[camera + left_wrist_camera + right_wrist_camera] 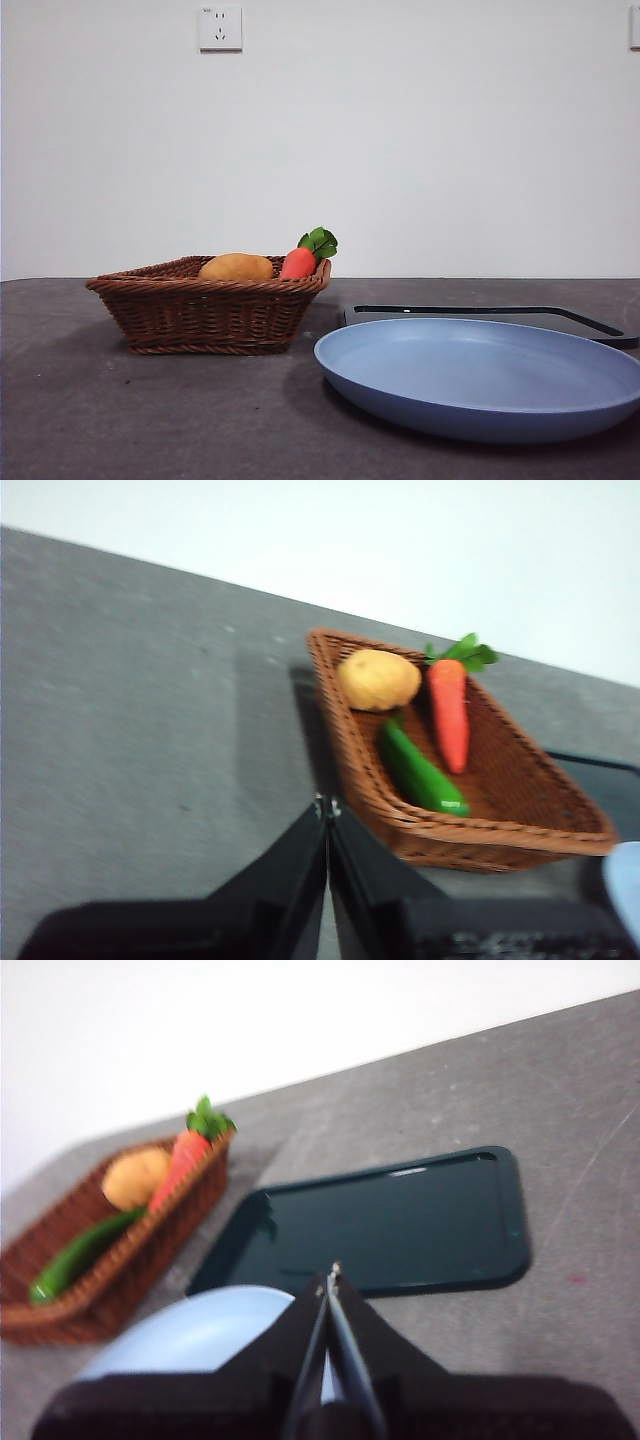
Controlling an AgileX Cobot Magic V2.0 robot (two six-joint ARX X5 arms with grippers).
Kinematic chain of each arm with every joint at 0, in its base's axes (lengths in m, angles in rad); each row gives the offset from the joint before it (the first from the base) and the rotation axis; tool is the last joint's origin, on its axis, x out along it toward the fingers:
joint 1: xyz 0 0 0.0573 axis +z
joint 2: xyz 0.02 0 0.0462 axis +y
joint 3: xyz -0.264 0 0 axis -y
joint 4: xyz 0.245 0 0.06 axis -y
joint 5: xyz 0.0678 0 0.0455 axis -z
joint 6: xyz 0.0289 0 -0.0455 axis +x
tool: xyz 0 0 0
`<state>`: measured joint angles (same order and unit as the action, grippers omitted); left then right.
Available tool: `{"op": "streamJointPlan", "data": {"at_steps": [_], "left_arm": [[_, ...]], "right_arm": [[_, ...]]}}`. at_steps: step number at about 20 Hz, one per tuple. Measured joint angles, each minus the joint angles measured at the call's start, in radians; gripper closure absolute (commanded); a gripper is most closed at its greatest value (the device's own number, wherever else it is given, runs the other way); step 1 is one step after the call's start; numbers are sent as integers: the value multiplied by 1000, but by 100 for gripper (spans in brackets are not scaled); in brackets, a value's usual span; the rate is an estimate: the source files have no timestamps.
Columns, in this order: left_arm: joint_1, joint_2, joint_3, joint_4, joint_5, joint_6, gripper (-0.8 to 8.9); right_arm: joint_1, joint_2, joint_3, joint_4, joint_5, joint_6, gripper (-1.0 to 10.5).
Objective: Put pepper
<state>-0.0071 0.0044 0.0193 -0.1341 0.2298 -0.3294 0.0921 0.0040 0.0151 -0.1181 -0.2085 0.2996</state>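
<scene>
Pepper (420,773) flat along basket (345,730) side, tip toward potato (378,679); both jaws pressed together, empty.

Front cam sits low, about table height, looking level across at the wall, so the wicker basket (208,305) and blue plate (485,375) loom close and large. Left wrist cam looks down from above and off to one side of the basket (455,760), fairly near, with the whole inside visible. Right wrist cam hangs about as high but farther back, over the plate (200,1335) and dark tray (385,1225), basket (110,1235) off to the side. All three share the basket.
</scene>
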Motion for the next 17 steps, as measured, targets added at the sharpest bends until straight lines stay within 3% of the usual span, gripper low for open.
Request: {"op": "streamJointPlan", "data": {"at_steps": [7,11,17], "left_arm": [[0,19,122,-97,56,-77,807],[0,84,225,-177,92,-83,807],[0,230,383,-288,185,-53,807]], "right_arm": [[0,36,113,0,-1,109,941],[0,113,231,-55,-7,116,941],[0,265,428,-241,-117,71,941]]}}
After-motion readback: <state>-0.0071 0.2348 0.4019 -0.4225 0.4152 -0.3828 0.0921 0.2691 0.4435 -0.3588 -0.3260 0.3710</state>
